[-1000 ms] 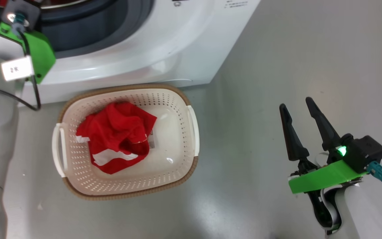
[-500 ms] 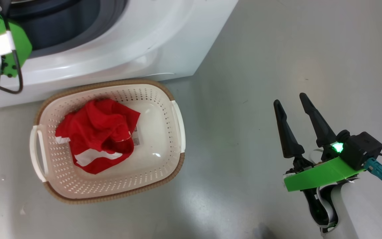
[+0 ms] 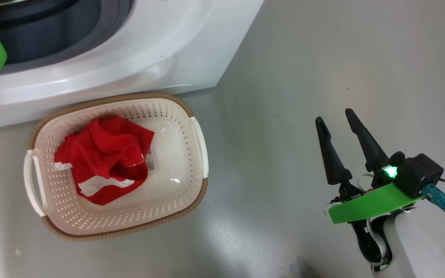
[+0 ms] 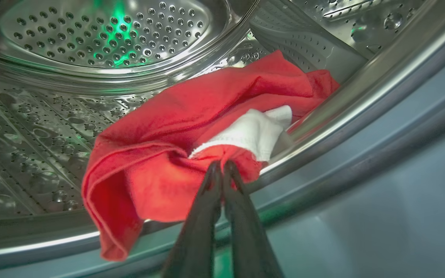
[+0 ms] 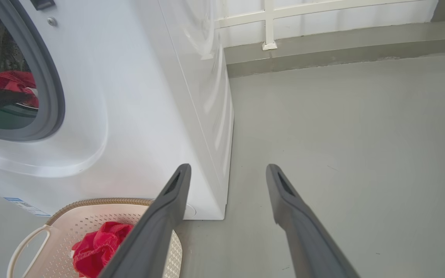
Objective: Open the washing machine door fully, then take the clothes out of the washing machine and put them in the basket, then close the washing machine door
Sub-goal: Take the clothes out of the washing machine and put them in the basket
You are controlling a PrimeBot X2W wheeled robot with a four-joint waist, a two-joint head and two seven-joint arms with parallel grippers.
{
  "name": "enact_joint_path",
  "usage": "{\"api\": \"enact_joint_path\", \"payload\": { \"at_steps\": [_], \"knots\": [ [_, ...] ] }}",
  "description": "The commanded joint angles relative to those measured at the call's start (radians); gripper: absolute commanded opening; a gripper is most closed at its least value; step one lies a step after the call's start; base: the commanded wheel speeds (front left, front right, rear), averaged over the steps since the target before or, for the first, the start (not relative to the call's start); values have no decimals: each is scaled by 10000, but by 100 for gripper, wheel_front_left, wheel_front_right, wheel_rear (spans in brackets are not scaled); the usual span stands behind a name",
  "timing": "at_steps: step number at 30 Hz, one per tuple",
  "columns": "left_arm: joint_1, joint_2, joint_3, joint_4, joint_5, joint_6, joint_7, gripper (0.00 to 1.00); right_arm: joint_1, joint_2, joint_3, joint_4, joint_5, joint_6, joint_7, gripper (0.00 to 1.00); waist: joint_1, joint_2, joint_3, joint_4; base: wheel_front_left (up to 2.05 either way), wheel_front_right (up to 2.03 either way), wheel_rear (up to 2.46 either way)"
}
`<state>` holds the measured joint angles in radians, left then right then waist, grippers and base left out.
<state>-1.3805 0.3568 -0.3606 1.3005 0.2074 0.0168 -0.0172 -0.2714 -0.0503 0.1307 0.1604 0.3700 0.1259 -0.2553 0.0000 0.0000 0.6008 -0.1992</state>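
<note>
Head view: one basket (image 3: 129, 228) by the washing machine (image 3: 149, 50), one red garment (image 3: 102, 162) inside. Left wrist view: your left gripper (image 4: 221, 165) pinches a second red garment (image 4: 191, 127) in the drum (image 4: 106, 34). Right wrist view — your right gripper (image 5: 227, 166) is open, empty.

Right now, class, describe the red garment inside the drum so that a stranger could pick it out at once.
Start at the big white washing machine and look into its perforated steel drum. A crumpled red garment with a white patch lies at the drum's front lip. Unlike the red jersey in the basket, this one is pinched by the shut left tool.
</note>
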Motion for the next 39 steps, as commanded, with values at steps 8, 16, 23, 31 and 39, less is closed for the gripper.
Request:
{"api": "enact_joint_path", "payload": {
  "at_steps": [8,16,23,31,39],
  "knots": [
    [-131,390,112,-127,-390,-43,-400,0,-6,1,173,-210,62,48,-65,100,0,0,-123,82,0,0,0],
    [235,-430,600,-118,-1279,-83,-1496,0,99,1,36,-119,-104,48,-65,100,0,0,-553,407,0,0,0],
    [695,-1045,1323,-396,-2377,-513,-2357,0,277,1,-165,-35,-329,48,-65,100,0,0,-1080,753,0,0,0],
    [2054,-1447,1964,-2621,-3222,-715,-2441,0,596,1,-508,10,-557,48,-65,100,0,0,-1640,1085,0,0,0],
    [4152,-1938,2844,-5386,-3883,-805,-2444,0,1069,1,-877,46,-823,48,-65,100,0,0,-2294,1399,0,0,0]
  ]
}}
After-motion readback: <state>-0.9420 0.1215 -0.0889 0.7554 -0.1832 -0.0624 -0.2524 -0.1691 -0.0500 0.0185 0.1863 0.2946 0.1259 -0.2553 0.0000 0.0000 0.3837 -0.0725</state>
